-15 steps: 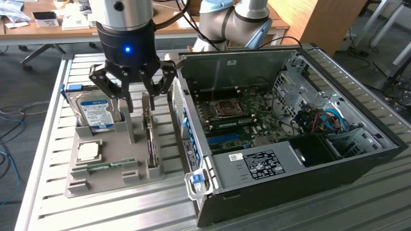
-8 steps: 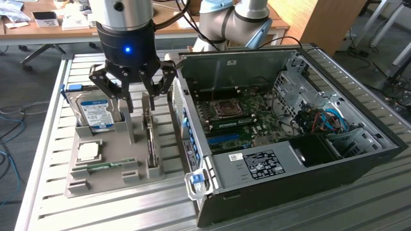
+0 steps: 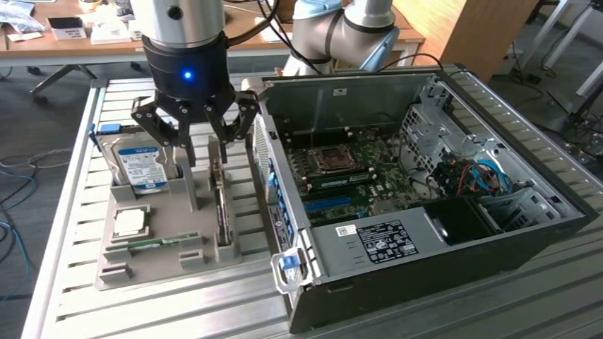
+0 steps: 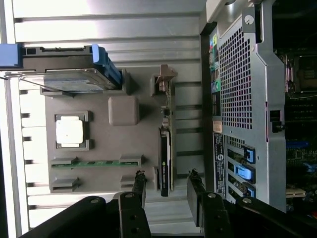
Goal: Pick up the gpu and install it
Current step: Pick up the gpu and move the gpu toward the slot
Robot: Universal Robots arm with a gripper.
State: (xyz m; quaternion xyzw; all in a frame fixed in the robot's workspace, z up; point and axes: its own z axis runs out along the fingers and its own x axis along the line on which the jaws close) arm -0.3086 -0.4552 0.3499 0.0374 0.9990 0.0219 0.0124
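Wrist view: my gripper [image 4: 167, 181] has its jaws spread apart, gripping nothing. The gpu [image 4: 165, 158] stands on edge in its slot of the grey tray [image 4: 124, 144], its near end lined up with the gap between my fingertips. In the exterior view I hang above the tray, the gpu just below my jaws. The hard drive [image 4: 64, 79] sits beyond one jaw, the open computer case [image 4: 242, 99] beyond the other.

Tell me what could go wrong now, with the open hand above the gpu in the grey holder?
1. The gpu stands on its thin edge; if the hand closes off-centre, the card may tilt or slip.
2. The computer case stands close beside the holder; a finger might strike its wall.
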